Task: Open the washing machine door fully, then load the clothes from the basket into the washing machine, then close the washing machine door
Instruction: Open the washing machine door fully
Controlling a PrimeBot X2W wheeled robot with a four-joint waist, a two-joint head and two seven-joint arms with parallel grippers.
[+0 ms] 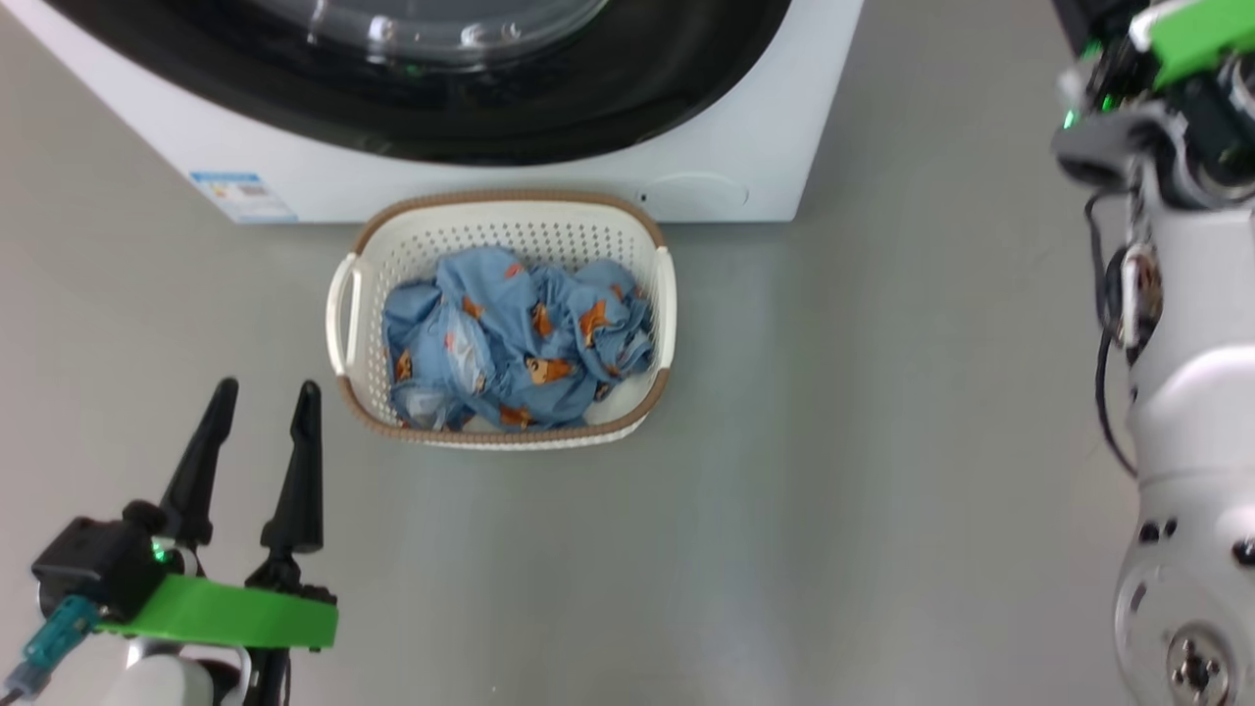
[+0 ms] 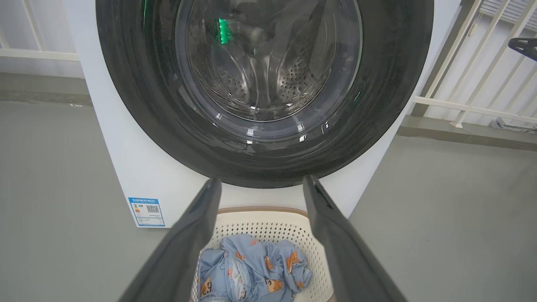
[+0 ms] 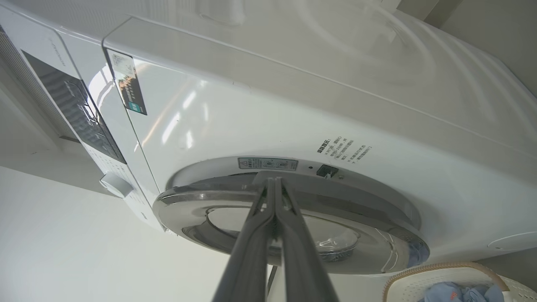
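The washing machine (image 1: 745, 118) stands at the top of the head view, and its door (image 1: 588, 108), black-rimmed with a clear glass bowl, faces me. On the floor right in front of it sits the basket (image 1: 510, 221), holding the crumpled blue bear-print clothes (image 1: 510, 333). My left gripper (image 1: 267, 392) is open and empty, low and to the left of the basket. In the left wrist view the left gripper (image 2: 261, 180) frames the door (image 2: 138, 105) and the clothes (image 2: 251, 268). My right gripper (image 3: 273, 181) is shut, with its tips at the door's (image 3: 197, 205) right edge against the machine's front (image 3: 251, 117).
The blue label sticker (image 2: 146, 211) marks the machine's lower left corner. My pale right arm (image 1: 1177, 373) rises along the right side of the head view. Grey floor spreads on both sides of the basket. A white railing (image 2: 470, 109) runs behind the machine on the right.
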